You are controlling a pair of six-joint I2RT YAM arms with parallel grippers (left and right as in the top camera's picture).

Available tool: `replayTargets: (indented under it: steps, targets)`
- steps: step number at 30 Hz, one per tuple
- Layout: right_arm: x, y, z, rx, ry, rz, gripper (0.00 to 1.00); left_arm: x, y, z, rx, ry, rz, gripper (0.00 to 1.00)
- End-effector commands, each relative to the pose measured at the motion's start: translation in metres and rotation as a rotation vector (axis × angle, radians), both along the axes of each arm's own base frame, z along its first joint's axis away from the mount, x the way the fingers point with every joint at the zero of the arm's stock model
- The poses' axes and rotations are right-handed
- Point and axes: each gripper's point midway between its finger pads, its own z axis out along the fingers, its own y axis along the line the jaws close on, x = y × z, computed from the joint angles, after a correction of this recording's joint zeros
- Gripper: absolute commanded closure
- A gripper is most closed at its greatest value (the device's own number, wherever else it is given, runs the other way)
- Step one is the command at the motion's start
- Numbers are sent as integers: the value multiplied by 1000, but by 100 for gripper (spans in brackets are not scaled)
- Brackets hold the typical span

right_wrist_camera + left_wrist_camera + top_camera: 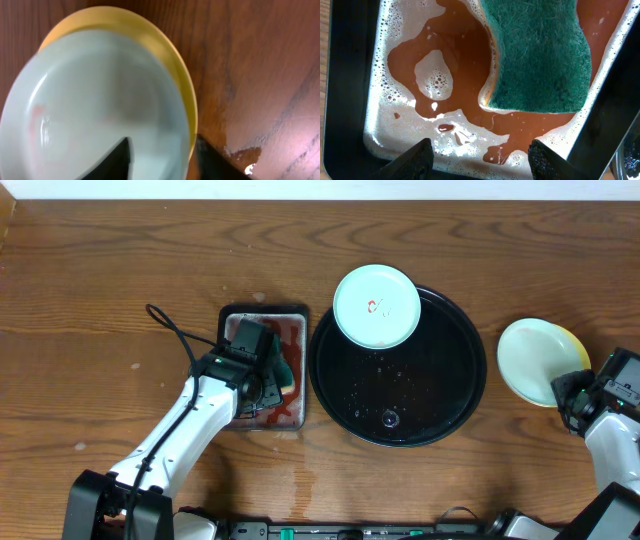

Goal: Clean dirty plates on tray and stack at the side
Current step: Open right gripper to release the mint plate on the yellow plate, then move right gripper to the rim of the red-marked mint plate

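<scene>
The right gripper (162, 161) has its fingers apart, one over the bowl of a pale plate (100, 105) and one outside it, with the rim between them. That plate lies flat, hollow side up, on a yellow plate (172, 65), shifted toward the tray (445, 395). The stack sits on the table (100, 270), just right of the tray. The right arm enters from the near right corner.

A third plate (376, 305), smeared red at centre, lies face up over the tray's far rim.

The left gripper (480, 160) hangs open over the pan (262, 309) of reddish, foamy liquid. A green sponge (540, 55) lies ahead of it.
</scene>
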Motion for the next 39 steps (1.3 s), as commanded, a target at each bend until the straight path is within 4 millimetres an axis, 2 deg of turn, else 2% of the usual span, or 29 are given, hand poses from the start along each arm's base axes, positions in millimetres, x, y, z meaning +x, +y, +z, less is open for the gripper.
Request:
replayTargets:
  steps: [1,3,6,8,11,15,19,24,28,33,39]
  targets:
    - [1,-5,3,-3,-9,-14,50,0,3,0,15,-1,-3,38]
    - [1,-5,3,-3,-9,-14,36,0,3,0,15,-1,-3,38]
    - [2,-4,3,0,-13,-10,11,0,3,0,15,-1,-3,38]
    - [3,-2,4,8,-18,-3,1,0,3,0,15,-1,-3,38]
    - [6,4,4,28,-30,31,1,0,3,0,15,-2,-3,38]
    - [22,22,10,50,-89,201,1,0,3,0,15,-1,-3,38]
    - [49,54,24,27,-195,467,1,0,3,0,15,-1,-3,38]
    - [67,91,34,-25,-229,681,1,0,3,0,15,-1,-3,38]
    - [80,130,45,-81,-245,871,2,0,3,0,15,-1,-3,38]
    - [96,175,72,-145,-260,1053,5,0,3,0,15,-1,-3,38]
    - [110,210,102,-224,-196,1239,4,0,3,0,15,-1,-3,38]
